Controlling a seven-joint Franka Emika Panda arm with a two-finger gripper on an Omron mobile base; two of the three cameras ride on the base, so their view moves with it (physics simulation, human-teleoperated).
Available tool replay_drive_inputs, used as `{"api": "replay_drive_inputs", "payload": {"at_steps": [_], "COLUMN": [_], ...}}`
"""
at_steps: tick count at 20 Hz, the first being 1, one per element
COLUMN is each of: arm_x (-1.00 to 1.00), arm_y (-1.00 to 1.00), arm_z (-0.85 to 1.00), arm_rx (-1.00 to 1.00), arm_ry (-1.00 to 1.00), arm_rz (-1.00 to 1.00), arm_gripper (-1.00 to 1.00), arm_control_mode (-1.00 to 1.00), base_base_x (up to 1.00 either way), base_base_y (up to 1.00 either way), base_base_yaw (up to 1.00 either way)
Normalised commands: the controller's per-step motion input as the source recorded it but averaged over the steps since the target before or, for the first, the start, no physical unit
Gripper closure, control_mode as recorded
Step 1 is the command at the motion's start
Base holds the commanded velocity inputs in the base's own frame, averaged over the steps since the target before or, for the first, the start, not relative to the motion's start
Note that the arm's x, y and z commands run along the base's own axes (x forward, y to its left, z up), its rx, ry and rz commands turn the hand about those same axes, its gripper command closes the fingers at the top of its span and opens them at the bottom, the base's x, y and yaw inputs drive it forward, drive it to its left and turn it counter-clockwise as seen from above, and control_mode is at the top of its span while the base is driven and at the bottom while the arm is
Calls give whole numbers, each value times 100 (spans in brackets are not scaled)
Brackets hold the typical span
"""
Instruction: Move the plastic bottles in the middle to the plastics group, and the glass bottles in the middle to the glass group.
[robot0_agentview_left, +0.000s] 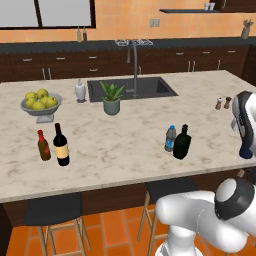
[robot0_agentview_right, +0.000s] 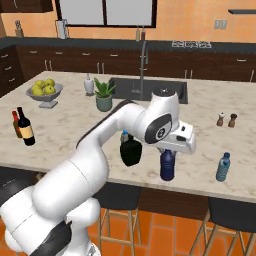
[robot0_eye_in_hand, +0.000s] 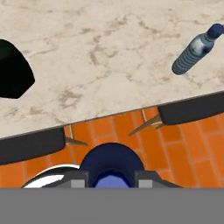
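The gripper (robot0_agentview_right: 168, 153) is closed on the neck of the dark blue bottle (robot0_agentview_right: 167, 167), and in the hand view the round blue top of this bottle (robot0_eye_in_hand: 112, 168) sits between the two finger tips. The bottle stands or hangs near the front edge of the counter (robot0_agentview_right: 75, 130); whether its bottom touches the marble is not possible to tell.

Just beside it, toward the arm, is the dark green-black bottle (robot0_agentview_right: 131, 152), and a clear water bottle (robot0_agentview_left: 170, 138) stands touching or almost touching that one. Another clear water bottle with a blue cap (robot0_agentview_right: 223, 167) stands alone further to the right, near the front edge; this looks like the place for plastics. Far to the left stand the wine bottle (robot0_agentview_left: 61, 145) and the small sauce bottle (robot0_agentview_left: 43, 145), well apart from the middle.

The step in hand seems to be carrying the blue bottle to the plastics side. The next move probably calls for keeping the bottle upright, moving it right, and setting it down near the lone water bottle without knocking it.
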Motion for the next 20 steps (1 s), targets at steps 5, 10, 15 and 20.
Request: {"api": "replay_drive_inputs", "payload": {"at_steps": [5, 10, 15, 20], "arm_x": [55, 10, 32, 36], "arm_y": [-7, -6, -27, -41], "arm_z": [-11, -16, -4, 0], "arm_rx": [0, 0, 0, -3], "arm_ry": [-4, -16, -3, 0], "arm_rz": [-1, 0, 0, 0], "arm_gripper": [100, 100, 100, 100], "arm_control_mode": [-100, -100, -100, -100], "base_base_x": [0, 0, 0, 0], "base_base_y": [0, 0, 0, 0], "base_base_yaw": [0, 0, 0, 0]}}
